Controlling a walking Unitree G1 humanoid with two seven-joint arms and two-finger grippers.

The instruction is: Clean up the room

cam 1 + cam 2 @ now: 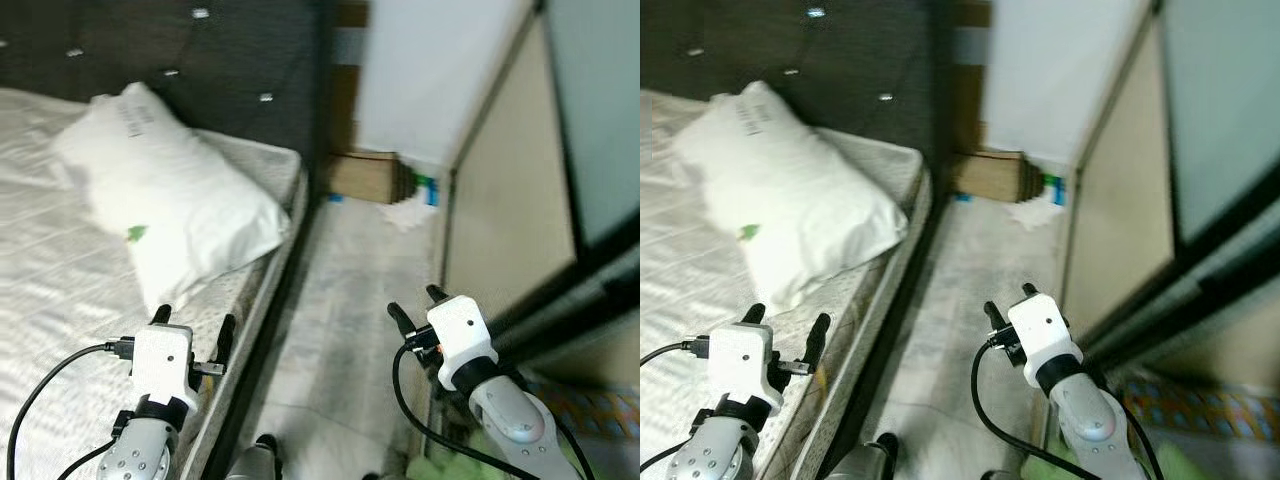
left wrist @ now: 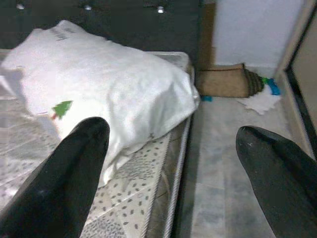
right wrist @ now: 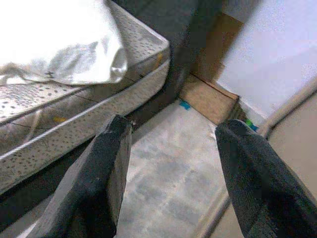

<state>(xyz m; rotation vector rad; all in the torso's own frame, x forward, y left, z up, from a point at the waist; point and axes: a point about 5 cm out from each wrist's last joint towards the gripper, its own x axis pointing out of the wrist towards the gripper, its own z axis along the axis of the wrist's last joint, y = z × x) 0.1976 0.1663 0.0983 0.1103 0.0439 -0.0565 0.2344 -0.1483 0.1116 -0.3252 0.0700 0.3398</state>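
At frame bottom, left pincer [image 1: 192, 328] and right pincer [image 1: 417, 301] both open, empty. Pillow [image 1: 165, 190] upper left on bed [image 1: 40, 330]. White litter [image 1: 408, 213] on floor [image 1: 350, 310] upper centre; cleanup barely begun, seemingly.

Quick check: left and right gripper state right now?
Left gripper: open, empty, over the mattress edge.
Right gripper: open, empty, above the floor.
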